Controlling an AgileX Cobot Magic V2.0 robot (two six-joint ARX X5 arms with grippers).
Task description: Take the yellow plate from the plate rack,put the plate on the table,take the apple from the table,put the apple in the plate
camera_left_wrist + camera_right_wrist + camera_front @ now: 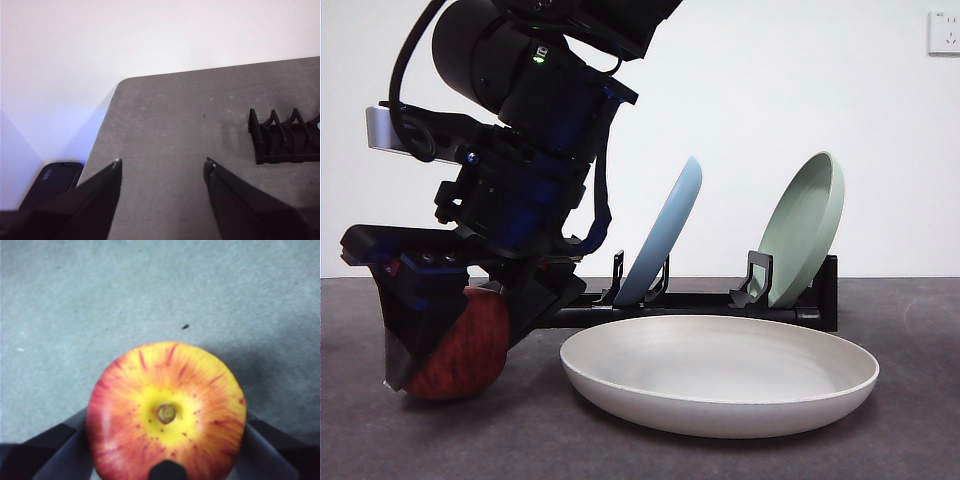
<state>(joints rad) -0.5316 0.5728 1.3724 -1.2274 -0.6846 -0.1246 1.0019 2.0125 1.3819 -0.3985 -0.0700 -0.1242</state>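
Apple (460, 350): on the table (740, 455), left of the yellow plate (720, 375), stem up, flanked by the 2 jaws of the right gripper (165, 450); firm pinch not confirmed. Left gripper (162, 172): spread, empty, parked to the left of the plate rack (285, 137).

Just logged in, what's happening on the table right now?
The right pincer is down around the apple, which sits on the table beside the yellow plate. That plate already lies flat in front of the plate rack, with nothing in it yet. The left pincer hangs open over bare table.
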